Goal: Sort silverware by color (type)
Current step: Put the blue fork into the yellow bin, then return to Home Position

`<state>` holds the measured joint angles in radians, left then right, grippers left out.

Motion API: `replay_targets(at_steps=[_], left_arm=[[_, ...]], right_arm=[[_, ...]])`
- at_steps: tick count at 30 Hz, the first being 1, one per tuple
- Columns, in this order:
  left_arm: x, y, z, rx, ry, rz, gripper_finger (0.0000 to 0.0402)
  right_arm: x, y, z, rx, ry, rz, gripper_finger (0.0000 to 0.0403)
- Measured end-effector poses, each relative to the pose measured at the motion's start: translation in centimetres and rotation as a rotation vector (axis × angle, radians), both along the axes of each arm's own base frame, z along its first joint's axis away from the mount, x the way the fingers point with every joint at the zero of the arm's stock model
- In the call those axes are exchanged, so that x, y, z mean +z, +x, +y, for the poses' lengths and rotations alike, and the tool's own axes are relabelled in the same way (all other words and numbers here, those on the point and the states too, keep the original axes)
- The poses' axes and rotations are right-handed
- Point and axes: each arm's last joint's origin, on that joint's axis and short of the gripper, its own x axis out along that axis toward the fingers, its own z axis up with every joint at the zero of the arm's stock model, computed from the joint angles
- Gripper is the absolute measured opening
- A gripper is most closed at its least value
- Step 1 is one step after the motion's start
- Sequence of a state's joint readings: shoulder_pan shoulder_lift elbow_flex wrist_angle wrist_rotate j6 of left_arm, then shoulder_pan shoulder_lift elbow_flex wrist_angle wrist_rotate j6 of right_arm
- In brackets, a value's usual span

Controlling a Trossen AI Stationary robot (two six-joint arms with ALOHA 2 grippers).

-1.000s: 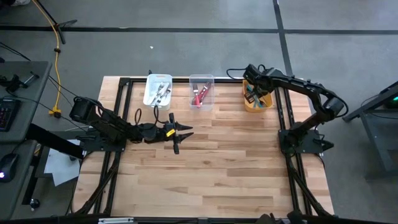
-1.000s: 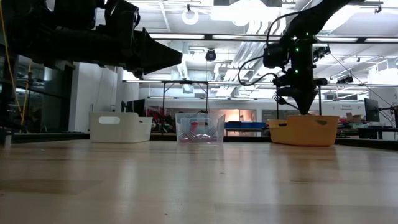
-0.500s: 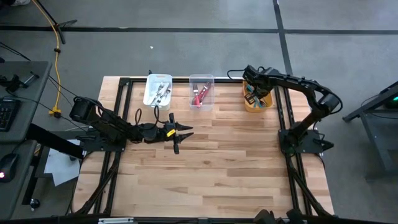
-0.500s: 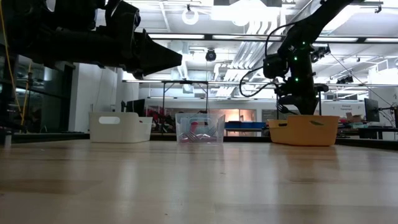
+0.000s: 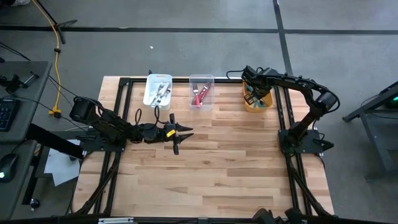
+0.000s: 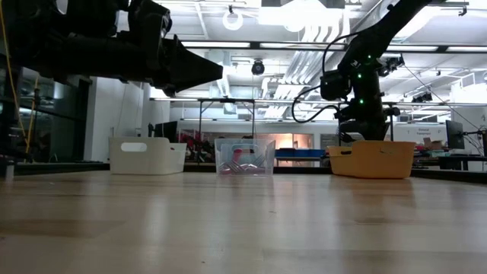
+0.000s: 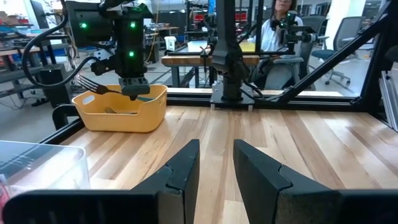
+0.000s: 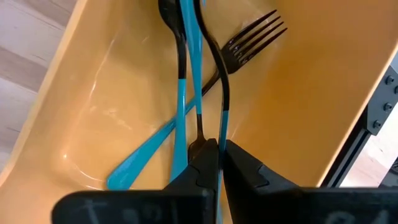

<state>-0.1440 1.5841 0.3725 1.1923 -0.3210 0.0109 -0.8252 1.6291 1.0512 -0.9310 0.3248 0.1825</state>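
Placement is under way: right tool [image 8: 219, 163], dipped into the orange bin [image 8: 112, 87], pinches a teal fork [image 8: 222, 124] needing release, while left tool [image 7: 216, 163] waits spread over the desk [image 5: 217, 162].

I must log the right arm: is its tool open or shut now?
Shut on a teal fork. In the right wrist view the right tool pinches the fork's handle above the orange bin.

right gripper [image 8: 219, 163]: lowered further into orange bin [image 8: 93, 124] | fingers now below bin rim in low view | teal fork [image 8: 222, 93] carried down with it
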Motion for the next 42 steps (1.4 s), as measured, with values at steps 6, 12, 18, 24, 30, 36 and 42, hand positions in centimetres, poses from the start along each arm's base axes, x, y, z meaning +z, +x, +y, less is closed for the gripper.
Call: replay_targets(at_steps=[6, 12, 18, 24, 30, 36, 42], left_arm=[[0.0, 0.0, 0.0, 0.0, 0.0, 0.0, 0.0089], [0.0, 0.0, 0.0, -0.001, 0.0, 0.0, 0.0089], [-0.1, 0.0, 0.0, -0.006, 0.001, 0.011, 0.0089], [-0.3, 0.0, 0.0, -0.004, 0.004, 0.027, 0.0089], [-0.3, 0.0, 0.0, -0.026, 0.015, 0.032, 0.0089], [-0.4, 0.1, 0.4, -0.054, 0.01, 0.046, 0.0075], [-0.9, 0.2, 1.8, -0.113, -0.039, 0.086, 0.0034]], right_arm=[[0.0, 0.0, 0.0, -0.018, -0.01, 0.001, 0.0008], [0.0, -0.2, 0.0, -0.05, -0.037, 0.031, 0.0045], [0.0, -0.2, 0.0, -0.038, -0.035, 0.036, 0.0106], [0.6, -0.1, 0.3, -0.006, -0.041, 0.027, 0.0102], [3.3, 0.4, 1.8, 0.086, -0.144, -0.056, 0.0023], [6.2, 1.3, 4.0, 0.214, -0.374, -0.261, 0.0012], [5.7, 1.3, 6.7, 0.377, -0.55, -0.524, 0.0003]])
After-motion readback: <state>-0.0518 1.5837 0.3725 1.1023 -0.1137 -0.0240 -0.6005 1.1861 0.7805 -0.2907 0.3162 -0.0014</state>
